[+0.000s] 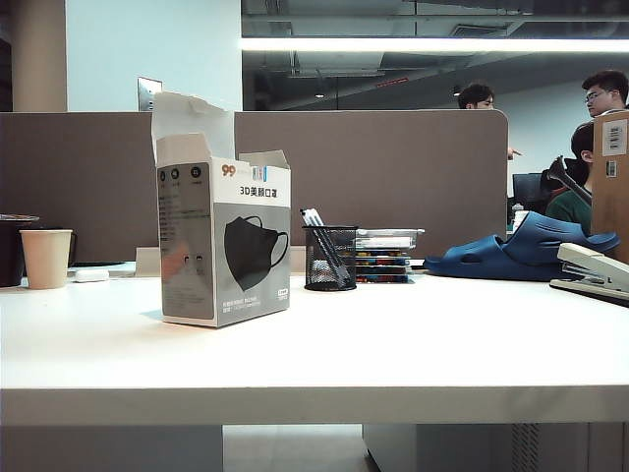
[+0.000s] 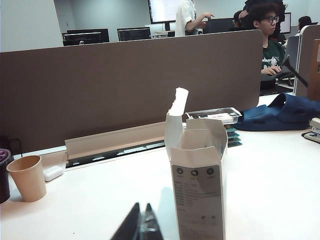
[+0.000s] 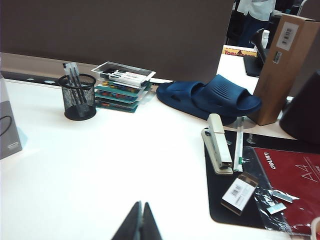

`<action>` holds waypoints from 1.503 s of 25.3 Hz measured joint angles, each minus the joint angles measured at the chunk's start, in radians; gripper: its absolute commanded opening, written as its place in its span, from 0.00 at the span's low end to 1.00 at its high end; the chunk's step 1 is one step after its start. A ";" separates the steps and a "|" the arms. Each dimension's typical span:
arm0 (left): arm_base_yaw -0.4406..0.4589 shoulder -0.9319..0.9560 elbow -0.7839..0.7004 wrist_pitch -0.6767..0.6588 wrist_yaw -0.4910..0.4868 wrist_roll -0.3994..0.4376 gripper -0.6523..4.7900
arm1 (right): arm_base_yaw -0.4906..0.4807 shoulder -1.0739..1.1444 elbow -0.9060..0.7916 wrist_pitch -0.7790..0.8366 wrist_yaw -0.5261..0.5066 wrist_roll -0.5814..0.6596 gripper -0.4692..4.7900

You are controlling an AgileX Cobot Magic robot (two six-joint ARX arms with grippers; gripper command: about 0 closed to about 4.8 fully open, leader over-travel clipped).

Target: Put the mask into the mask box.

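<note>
Left wrist view puts the mask box [image 2: 198, 187] upright, flaps open, just ahead of my left gripper [image 2: 141, 227], its fingers pinched together and empty; my right gripper [image 3: 141, 222], likewise closed, sits farther off; I see no mask anywhere.

Mask box [image 1: 224, 244]: matt printed cardboard. Counter [image 1: 413, 344]: smooth white, faint sheen. Pen cup [image 1: 329, 258]: black wire mesh. Slipper [image 3: 210, 97]: matt blue foam. Cup [image 2: 28, 177]: plain paper.
</note>
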 measured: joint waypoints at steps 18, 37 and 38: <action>0.000 -0.018 -0.071 -0.009 0.000 0.004 0.11 | -0.001 -0.046 -0.174 0.188 -0.200 -0.002 0.08; 0.000 -0.016 -0.271 0.240 -0.132 -0.111 0.11 | -0.001 -0.047 -0.450 0.516 -0.203 0.029 0.08; 0.000 -0.016 -0.286 0.253 -0.135 -0.119 0.11 | -0.001 -0.047 -0.470 0.526 -0.203 0.029 0.08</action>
